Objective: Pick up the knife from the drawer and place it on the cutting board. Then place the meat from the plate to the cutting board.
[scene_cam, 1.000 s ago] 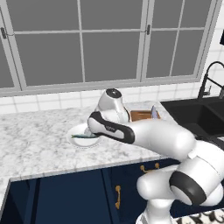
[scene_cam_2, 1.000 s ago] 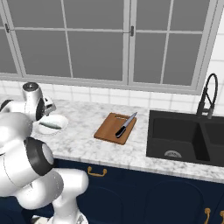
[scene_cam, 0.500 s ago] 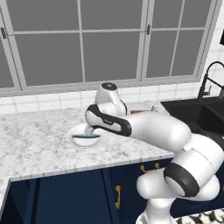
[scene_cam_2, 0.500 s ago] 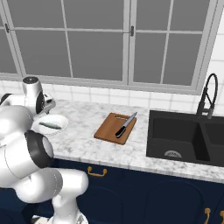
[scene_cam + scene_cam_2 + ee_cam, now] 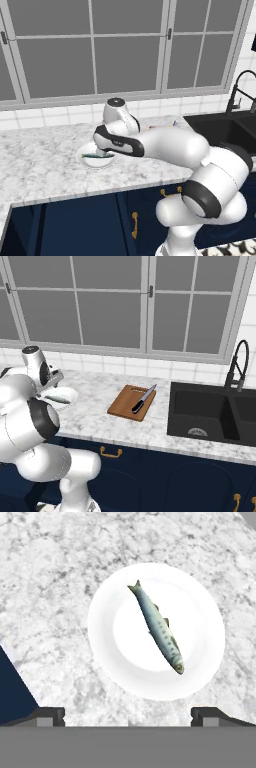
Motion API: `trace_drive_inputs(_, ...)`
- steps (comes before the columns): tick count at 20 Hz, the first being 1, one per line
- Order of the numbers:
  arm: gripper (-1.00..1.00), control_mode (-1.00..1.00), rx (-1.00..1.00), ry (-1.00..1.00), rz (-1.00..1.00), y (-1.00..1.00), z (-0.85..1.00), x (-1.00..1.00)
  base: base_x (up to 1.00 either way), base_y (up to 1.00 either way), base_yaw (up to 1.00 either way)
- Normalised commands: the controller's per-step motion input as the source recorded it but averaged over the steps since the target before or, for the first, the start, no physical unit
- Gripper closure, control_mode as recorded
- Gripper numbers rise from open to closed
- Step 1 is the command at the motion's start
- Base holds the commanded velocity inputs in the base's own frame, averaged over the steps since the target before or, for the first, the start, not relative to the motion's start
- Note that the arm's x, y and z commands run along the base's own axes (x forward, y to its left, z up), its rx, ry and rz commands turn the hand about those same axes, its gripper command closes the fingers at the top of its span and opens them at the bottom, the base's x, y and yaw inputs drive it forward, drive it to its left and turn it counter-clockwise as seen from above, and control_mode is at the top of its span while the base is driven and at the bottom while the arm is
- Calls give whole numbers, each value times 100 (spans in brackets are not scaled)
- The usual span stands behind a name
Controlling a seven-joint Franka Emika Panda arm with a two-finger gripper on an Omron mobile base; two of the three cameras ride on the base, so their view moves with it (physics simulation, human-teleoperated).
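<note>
The meat, a slender silvery fish, lies at a slant on the white plate. My gripper hangs straight above the plate, open, with a fingertip at each side and nothing between them. In the left base view the plate with the fish sits on the marble counter just under my hand. On the right, the knife lies diagonally on the reddish-brown cutting board, its blade pointing toward the window. My arm partly hides the plate in the right base view. The drawer is in view below the counter.
A black sink with a dark faucet sits to the right of the board. Navy cabinet fronts with brass handles run below the counter. Bare marble counter lies left of the plate.
My hand has swung a little further left along the counter and now stands over the plate. The jaws have stayed open. Fish, knife and board have not moved.
</note>
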Motion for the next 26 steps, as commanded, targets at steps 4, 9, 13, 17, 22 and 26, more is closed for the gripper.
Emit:
trace_drive_inputs(4, -100, -100, 0, 0, 0, 0, -19, 11, 0, 0, 0)
trace_drive_inputs(9, -100, -100, 1, 0, 0, 0, -24, 5, 0, 0, 0)
trace_drive_inputs(13, -100, -100, 1, 0, 0, -4, -27, 18, 0, 0, 0)
trace_drive_inputs(17, -100, -100, 1, 0, 0, 0, -16, 21, 0, 0, 0)
trace_drive_inputs(22, -100, -100, 1, 0, 0, 0, -15, 32, 0, 0, 0)
trace_drive_inputs(26, -100, -100, 0, 0, 0, 0, -17, 25, 0, 0, 0)
